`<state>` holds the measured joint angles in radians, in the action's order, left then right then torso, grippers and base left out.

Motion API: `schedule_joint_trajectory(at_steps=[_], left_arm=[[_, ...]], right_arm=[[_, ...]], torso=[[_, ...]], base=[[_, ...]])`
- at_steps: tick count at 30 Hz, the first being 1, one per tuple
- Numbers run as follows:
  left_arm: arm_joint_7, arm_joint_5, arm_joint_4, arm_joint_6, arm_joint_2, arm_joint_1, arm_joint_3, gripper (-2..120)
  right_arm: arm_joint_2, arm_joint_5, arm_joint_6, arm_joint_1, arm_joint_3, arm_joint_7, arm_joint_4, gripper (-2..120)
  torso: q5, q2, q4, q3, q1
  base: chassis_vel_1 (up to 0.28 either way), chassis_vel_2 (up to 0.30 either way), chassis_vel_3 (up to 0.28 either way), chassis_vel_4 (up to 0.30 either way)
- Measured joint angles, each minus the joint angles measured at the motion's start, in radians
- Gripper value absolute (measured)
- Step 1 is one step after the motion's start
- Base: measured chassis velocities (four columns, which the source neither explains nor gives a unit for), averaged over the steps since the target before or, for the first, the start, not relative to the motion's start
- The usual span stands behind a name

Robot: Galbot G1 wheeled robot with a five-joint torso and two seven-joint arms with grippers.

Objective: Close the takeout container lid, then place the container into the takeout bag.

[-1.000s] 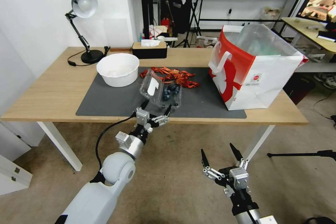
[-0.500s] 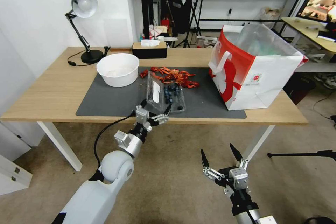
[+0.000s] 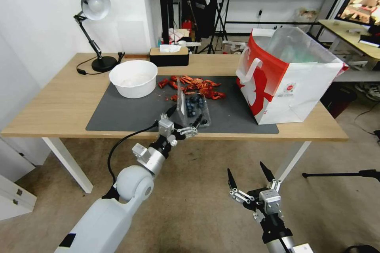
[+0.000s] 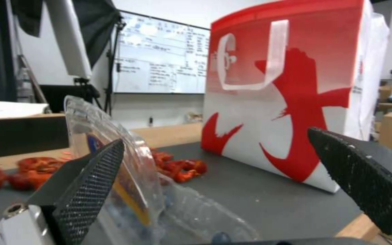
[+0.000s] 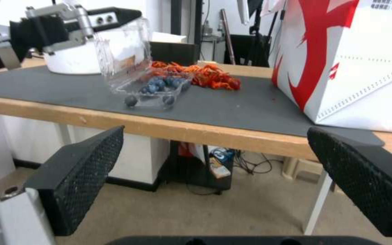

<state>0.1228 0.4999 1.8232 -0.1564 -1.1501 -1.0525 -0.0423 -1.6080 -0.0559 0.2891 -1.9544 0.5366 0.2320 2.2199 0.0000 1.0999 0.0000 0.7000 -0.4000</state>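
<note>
Since a second ago the lid has swung from leaning outward to upright, pushed by my left gripper, which is spread wide and grasps nothing. The container sits on the mat, well left of the bag. Closing is half done; next I must press the lid down until it snaps. My right gripper hangs open in front of the table.

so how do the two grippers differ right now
The left gripper is up at the table edge, one finger against the standing lid; the right gripper hangs in front of the table, touching nothing. Left reaches the takeout container; right sits well short. Both are open.
</note>
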Motion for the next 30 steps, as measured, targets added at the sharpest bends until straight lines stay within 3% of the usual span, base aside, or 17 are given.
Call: schedule_joint_trajectory(at_steps=[10, 20, 27, 30], left_arm=[[0.045, 0.072, -0.033, 0.014, 0.0, 0.072, 0.058, 100], [0.128, 0.248, -0.099, 0.118, 0.015, 0.176, 0.126, 100], [0.118, 0.341, -0.134, 0.162, 0.005, 0.222, 0.152, 100], [0.067, 0.438, -0.129, 0.237, 0.0, 0.236, 0.155, 100]], right_arm=[[0.0, 0.0, 0.0, 0.001, 0.003, 0.0, 0.002, 100], [0.0, -0.003, -0.004, 0.0, 0.003, -0.001, 0.005, 100], [0.0, -0.004, -0.004, -0.001, 0.004, -0.002, 0.006, 100], [0.0, -0.004, -0.004, 0.0, 0.004, -0.003, 0.002, 100]], torso=[[0.0001, 0.0, 0.0, 0.0, 0.0], [0.0001, 0.0, 0.0001, 0.0, 0.0], [0.0, 0.0, 0.0, 0.0, 0.0], [0.0001, 0.0, 0.0001, 0.0, 0.0]], base=[[0.0, 0.0, 0.0, 0.0], [0.0, 0.0, 0.0, 0.0], [0.0, 0.0, 0.0, 0.0], [0.0, 0.0, 0.0, 0.0]])
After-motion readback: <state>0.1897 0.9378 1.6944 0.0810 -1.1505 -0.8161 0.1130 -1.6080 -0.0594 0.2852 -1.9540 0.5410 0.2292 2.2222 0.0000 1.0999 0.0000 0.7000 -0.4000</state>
